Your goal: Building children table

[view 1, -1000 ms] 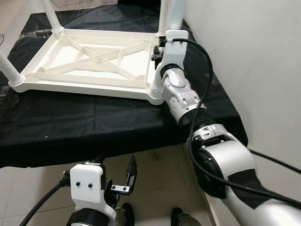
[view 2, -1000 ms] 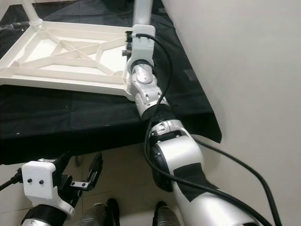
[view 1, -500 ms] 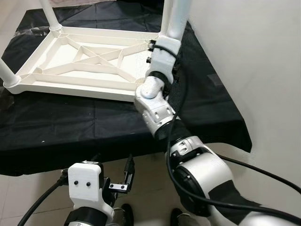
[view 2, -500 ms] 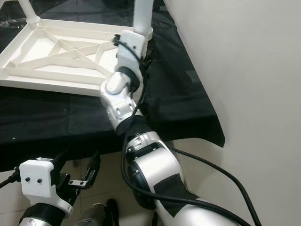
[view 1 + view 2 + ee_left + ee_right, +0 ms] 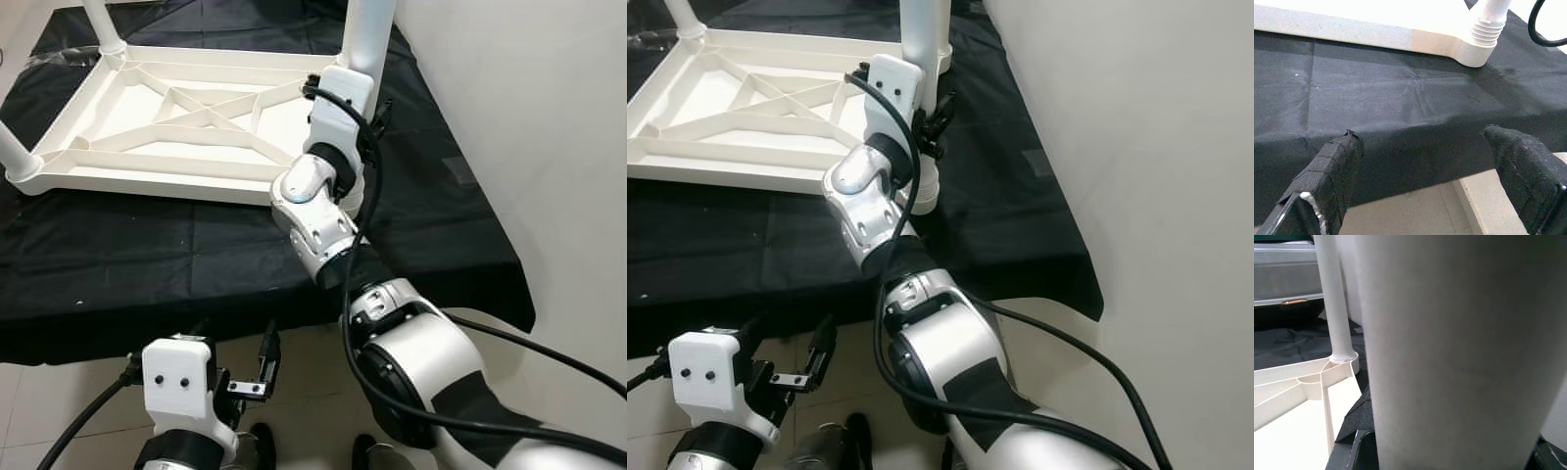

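A white plastic table (image 5: 147, 181) lies upside down on a black cloth (image 5: 147, 255), its ribbed underside facing up. One white leg (image 5: 367, 29) stands at the near right corner, with its threaded base (image 5: 926, 191) showing at the socket. My right gripper (image 5: 364, 98) is shut on the table leg, with a black finger on each side of it (image 5: 1449, 357). My left gripper (image 5: 235, 357) hangs low in front of the cloth's edge. It is open and holds nothing, its fingers (image 5: 1337, 166) spread wide.
Other legs stand at the far left corner (image 5: 98, 20) and the near left corner (image 5: 15, 157). A pale wall (image 5: 529, 117) runs close along the right side. Tiled floor (image 5: 59, 392) lies below the cloth's front edge. A black cable (image 5: 367, 196) loops along my right arm.
My right wrist has turned around the leg, and the forearm has swung to the left. The head view has shifted a little. The left gripper has moved a little.
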Motion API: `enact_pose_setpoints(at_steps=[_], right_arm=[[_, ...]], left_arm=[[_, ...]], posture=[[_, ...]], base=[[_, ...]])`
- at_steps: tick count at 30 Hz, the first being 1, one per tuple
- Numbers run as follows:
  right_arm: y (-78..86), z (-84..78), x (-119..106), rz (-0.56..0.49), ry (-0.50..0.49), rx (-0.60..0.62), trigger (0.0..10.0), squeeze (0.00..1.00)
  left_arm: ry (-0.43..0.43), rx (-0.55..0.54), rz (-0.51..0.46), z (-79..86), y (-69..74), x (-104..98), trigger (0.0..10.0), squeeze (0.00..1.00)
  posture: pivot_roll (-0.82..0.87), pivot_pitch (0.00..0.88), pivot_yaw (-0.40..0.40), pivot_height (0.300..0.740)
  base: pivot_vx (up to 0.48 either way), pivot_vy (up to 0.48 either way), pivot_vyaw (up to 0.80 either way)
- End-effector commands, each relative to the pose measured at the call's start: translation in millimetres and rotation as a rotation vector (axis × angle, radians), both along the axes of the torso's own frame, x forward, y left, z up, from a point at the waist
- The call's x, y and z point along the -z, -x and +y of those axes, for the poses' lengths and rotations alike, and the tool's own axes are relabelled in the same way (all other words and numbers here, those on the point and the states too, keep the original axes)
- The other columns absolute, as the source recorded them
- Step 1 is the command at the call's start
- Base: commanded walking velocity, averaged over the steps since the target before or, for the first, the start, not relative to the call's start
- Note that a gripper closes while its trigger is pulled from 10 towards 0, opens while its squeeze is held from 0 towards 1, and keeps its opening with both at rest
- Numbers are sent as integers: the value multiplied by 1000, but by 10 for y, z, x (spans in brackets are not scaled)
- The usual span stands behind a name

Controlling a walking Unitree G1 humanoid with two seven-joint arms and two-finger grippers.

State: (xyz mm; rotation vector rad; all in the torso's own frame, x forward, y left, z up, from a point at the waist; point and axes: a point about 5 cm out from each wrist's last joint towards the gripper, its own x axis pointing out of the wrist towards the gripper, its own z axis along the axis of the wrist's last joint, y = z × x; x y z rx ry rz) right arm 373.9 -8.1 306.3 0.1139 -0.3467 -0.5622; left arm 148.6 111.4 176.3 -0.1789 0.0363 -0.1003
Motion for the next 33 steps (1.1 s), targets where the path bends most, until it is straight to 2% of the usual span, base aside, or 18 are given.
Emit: enact_pose_setpoints(at_steps=[1,3,7,9,11,13,14,15,16,18,23,24,25,27,29,31,32,33], right_arm=[[-51,-103,-138,-24,-172,-121,10000,0],[-51,-103,-138,-24,-172,-121,10000,0],[-16,-300,-541,-197,-240,-224,10000,0],[3,-340,-606,-230,-243,-243,10000,0],[7,-324,-645,-263,-222,-423,10000,0],[7,-324,-645,-263,-222,-423,10000,0],[11,-267,-566,-277,-169,-596,10000,0],[29,-222,-493,-273,-165,-716,10000,0],[29,-222,-493,-273,-165,-716,10000,0],[73,-193,-327,-274,-155,-886,10000,0],[135,-213,-140,-243,-200,-1043,10000,0],[162,-205,-101,-235,-205,-1083,10000,0],[162,-205,-101,-235,-205,-1083,10000,0],[217,-168,-37,-211,-210,-1162,10000,0],[217,-168,-37,-211,-210,-1162,10000,0],[241,-152,-10,-201,-203,-1192,10000,0],[263,-136,38,-184,-198,-1224,10000,0],[263,-136,38,-184,-198,-1224,10000,0]], left_arm=[[-9,-21,25,28,-41,93,10000,0],[-9,-21,25,28,-41,93,10000,0],[-2,-35,18,62,-123,137,10000,0],[0,-39,15,69,-139,143,10000,0],[2,-47,8,82,-179,152,10000,0],[2,-47,8,82,-179,152,10000,0],[-2,-52,-1,101,-238,160,10000,408],[3,-49,-11,108,-261,150,10000,1000],[3,-49,-11,108,-261,150,10000,1000],[-58,-40,-22,127,-321,140,10000,1000],[-165,4,-33,134,-456,142,10000,1000],[-195,43,-51,106,-516,113,10000,0],[-195,43,-51,106,-516,113,10000,0],[-285,75,-93,76,-686,40,10000,0],[-285,75,-93,76,-686,40,10000,0],[-317,70,-101,79,-769,17,10000,0],[-352,76,-102,81,-875,28,10000,0],[-352,76,-102,81,-875,28,10000,0]], posture=[[90,247,-22,740],[90,247,-22,740],[74,209,-21,740],[74,209,-21,740],[70,183,-23,740],[70,183,-23,740],[62,154,-22,740],[61,151,-23,740],[61,151,-23,740],[51,133,-23,740],[45,113,-24,740],[38,104,-24,740],[38,104,-24,740],[27,91,-20,740],[27,91,-20,740],[25,90,-21,740],[20,83,-22,740],[20,83,-22,740]], base=[[0,0,0],[0,0,0],[0,0,0],[0,0,0],[0,0,0],[0,0,0],[0,0,0],[0,0,0],[0,0,0],[0,0,0],[0,0,0],[0,0,0],[0,0,0],[0,0,0],[0,0,0],[0,0,0],[0,0,0],[0,0,0]])
